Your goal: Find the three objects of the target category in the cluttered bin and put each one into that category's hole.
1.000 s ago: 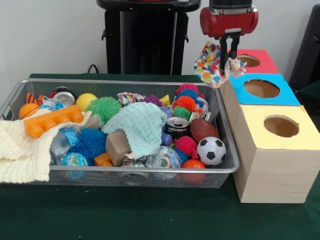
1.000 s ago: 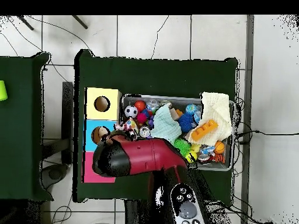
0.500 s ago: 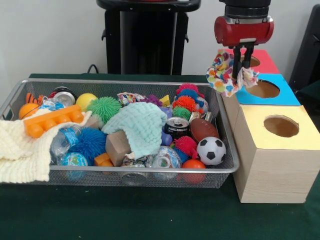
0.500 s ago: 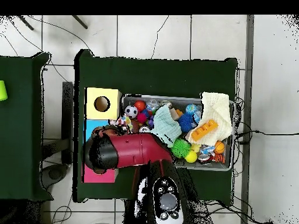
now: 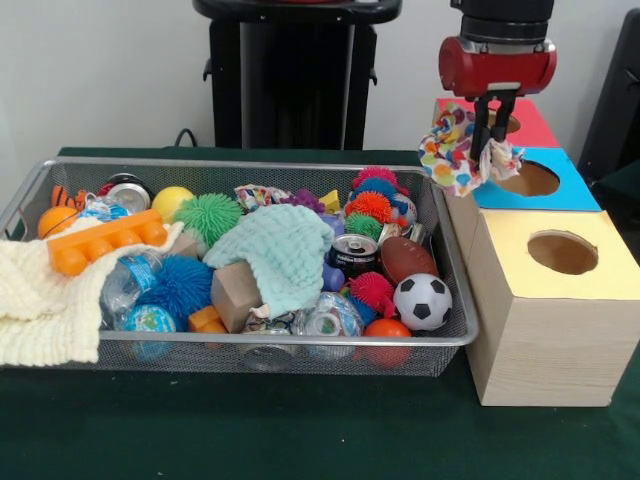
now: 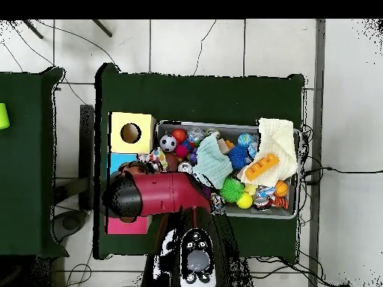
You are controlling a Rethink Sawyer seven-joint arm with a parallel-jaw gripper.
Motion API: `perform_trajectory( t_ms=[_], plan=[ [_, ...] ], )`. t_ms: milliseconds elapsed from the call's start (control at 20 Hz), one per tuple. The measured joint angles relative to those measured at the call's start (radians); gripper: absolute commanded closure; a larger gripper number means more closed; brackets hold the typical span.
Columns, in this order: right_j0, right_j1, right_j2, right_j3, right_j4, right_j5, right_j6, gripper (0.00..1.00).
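Front view shows the gripper [image 5: 492,130] clamped on a multicoloured spotted cloth [image 5: 455,148] that hangs above the bin's [image 5: 440,215] right end, just beside the blue box's hole [image 5: 530,178], with the red box [image 5: 525,115] behind and the yellow box [image 5: 560,250] in front. Overhead view has the red arm [image 6: 153,196] covering most of the blue box, the cloth [image 6: 155,159] peeking out at the bin's edge; the drop probably goes best if the cloth is centred over the hole first, so no trailing fold catches the rim.
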Motion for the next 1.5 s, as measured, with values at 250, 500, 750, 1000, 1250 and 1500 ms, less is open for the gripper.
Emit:
perform_trajectory(
  t_ms=[250, 500, 750, 1000, 1250, 1500],
  plan=[
    [0.039, 0.027, -0.033, -0.025, 0.033, 0.0, 0.0, 1.0],
    [0.072, 0.05, -0.065, -0.041, 0.063, 0.0, 0.0, 1.0],
    [0.105, 0.074, -0.094, -0.057, 0.085, 0.0, 0.0, 1.0],
    [0.129, 0.086, -0.116, -0.077, 0.113, 0.0, 0.0, 1.0],
    [0.139, 0.09, -0.131, -0.099, 0.133, 0.0, 0.0, 1.0],
    [0.152, 0.09, -0.153, -0.125, 0.151, 0.022, 0.0, 1.0]
  ],
)
